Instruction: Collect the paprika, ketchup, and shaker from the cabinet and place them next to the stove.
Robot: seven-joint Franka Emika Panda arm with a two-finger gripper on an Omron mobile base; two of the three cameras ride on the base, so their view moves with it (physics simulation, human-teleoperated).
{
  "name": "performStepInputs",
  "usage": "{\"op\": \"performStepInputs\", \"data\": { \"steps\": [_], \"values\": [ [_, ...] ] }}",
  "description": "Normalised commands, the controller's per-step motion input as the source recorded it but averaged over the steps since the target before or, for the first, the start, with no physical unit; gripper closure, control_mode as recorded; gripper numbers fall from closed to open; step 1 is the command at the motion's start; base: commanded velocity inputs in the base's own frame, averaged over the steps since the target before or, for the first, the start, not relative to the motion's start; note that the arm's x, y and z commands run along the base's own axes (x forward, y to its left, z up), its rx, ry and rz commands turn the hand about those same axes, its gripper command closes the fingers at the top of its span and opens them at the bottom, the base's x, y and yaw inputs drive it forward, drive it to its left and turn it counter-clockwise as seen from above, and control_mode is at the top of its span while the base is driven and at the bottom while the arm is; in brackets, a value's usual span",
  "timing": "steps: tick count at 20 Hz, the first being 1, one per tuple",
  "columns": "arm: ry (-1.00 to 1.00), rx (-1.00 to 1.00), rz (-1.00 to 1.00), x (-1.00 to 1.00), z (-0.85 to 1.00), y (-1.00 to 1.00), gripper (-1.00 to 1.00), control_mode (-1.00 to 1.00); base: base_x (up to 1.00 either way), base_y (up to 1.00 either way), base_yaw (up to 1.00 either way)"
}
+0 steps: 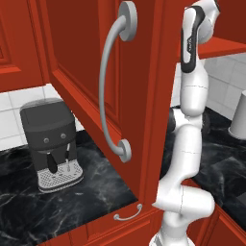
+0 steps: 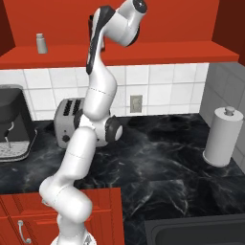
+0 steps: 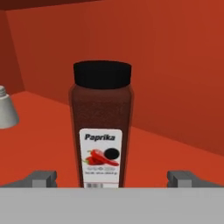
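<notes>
paprika (image 3: 102, 127): dark-red jar, black round lid, white label with red peppers, upright on the red cabinet (image 2: 143, 52) shelf, well in from its front edge; shaker (image 2: 41, 43): small grey cylinder, rounded top, upright near shelf's left end; cabinet door (image 1: 91, 72) swung open

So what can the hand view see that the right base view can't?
The hand view alone shows the paprika close up, upright with a black lid and printed label, between the open gripper tips. The right base view alone shows the toaster, paper towel roll and black counter. Both show the shaker on the red cabinet shelf.
</notes>
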Motion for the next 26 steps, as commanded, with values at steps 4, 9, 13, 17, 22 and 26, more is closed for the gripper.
{"op": "performStepInputs", "data": {
  "steps": [4,9,13,17,22,26],
  "values": [
    [0.05,-0.01,0.00,0.00,0.00,0.05,-1.00,-1.00,0.00,0.00,0.00],
    [0.06,-0.01,0.00,0.08,0.00,0.08,-1.00,-1.00,0.00,0.00,0.00],
    [0.06,0.00,0.00,0.15,0.00,0.05,-1.00,-1.00,0.00,0.00,0.00],
    [0.05,-0.01,0.00,0.17,0.00,0.17,-1.00,-1.00,0.00,0.00,0.00],
    [0.04,-0.02,0.00,0.09,0.00,0.25,-1.00,-1.00,0.00,0.00,0.00],
    [0.02,0.00,0.00,0.05,0.00,0.10,-1.00,-1.00,0.00,0.00,0.00]
  ]
}}
